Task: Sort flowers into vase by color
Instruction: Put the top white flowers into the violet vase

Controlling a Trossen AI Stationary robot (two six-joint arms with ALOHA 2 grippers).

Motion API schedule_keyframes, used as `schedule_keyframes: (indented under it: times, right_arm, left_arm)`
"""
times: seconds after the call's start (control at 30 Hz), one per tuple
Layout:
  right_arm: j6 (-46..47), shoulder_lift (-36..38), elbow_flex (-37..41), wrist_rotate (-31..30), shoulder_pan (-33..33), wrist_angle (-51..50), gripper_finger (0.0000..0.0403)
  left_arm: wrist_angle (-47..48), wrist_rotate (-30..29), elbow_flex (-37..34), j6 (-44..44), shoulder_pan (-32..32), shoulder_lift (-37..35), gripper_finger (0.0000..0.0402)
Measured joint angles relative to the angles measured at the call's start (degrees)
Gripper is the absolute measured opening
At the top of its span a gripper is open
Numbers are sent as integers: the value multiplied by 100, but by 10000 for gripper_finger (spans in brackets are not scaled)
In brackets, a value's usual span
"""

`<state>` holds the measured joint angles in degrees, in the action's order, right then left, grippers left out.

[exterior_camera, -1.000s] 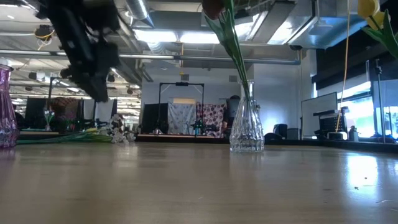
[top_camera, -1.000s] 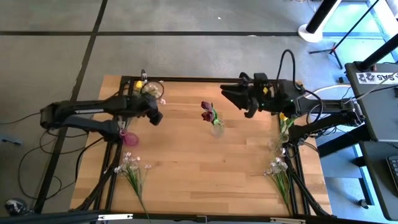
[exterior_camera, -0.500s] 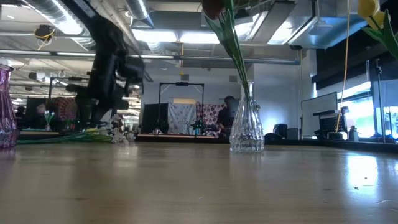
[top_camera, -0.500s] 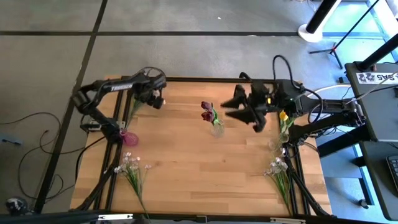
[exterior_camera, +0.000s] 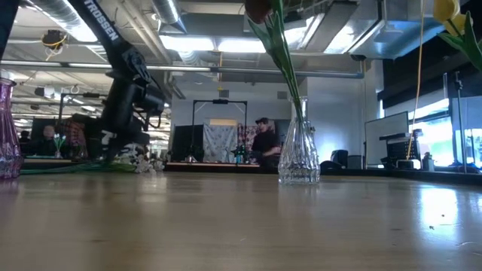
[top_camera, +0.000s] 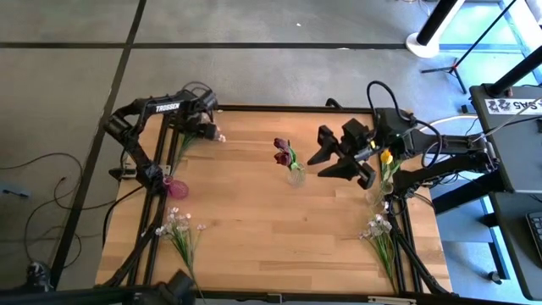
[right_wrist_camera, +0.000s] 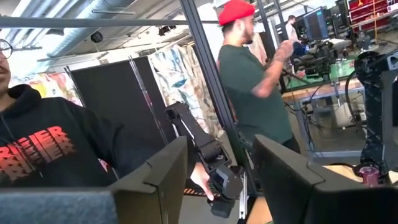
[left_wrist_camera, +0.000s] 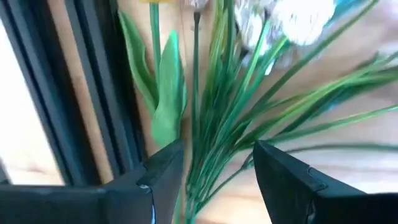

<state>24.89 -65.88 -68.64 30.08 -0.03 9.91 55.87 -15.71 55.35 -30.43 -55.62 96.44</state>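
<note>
My left gripper [top_camera: 204, 127] is open at the table's far left corner, low over a bundle of green stems [left_wrist_camera: 217, 124] with a yellow tulip and white-pink sprigs [top_camera: 188, 135]. Its fingers stand on either side of the stems; I see no touch. My right gripper [top_camera: 336, 159] is open and empty, raised right of the clear middle vase [top_camera: 295, 175], which holds dark red tulips [top_camera: 281, 152]. A pink vase [top_camera: 175, 188] stands at the left edge. A clear vase [top_camera: 378, 195] at the right edge holds a yellow tulip [top_camera: 386, 158].
White-pink sprigs lie at the near left [top_camera: 179, 229] and near right [top_camera: 378, 229]. The black table frame [left_wrist_camera: 93, 93] runs close beside my left gripper. People stand in the room beyond the table [right_wrist_camera: 255, 87]. Bare wood lies in the middle near part [top_camera: 279, 237].
My left gripper has swung from beside the pink vase toward the table's far left corner and come down over the flower bundle. My right gripper has gone a little toward the near edge and turned, staying open.
</note>
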Motion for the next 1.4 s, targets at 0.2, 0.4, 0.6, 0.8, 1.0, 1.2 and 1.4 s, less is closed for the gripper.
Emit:
schedule_keyframes:
  times: [0.2,0.4,0.6,0.8,1.0,1.2,1.4]
  right_arm:
    - [-77,3,0,-2,0,13,182]
    - [-117,3,0,-4,0,8,182]
    - [-119,7,0,-2,2,-68,182]
    - [-121,14,0,-4,0,-103,182]
    - [-121,14,0,-4,0,-111,182]
    - [-121,14,0,-4,0,-111,182]
    - [-127,14,0,-4,0,-112,182]
  left_arm:
    - [-427,75,0,-221,-149,6,157]
    - [-289,235,2,-558,-15,277,81]
    - [-615,594,92,-822,269,157,8]
    - [-616,441,553,-705,741,-799,3]
    - [-1281,-383,604,-651,2080,-2755,2]
    - [-1674,-1571,503,134,3985,-4373,1]
    - [-1097,-1654,498,377,5161,-5030,0]
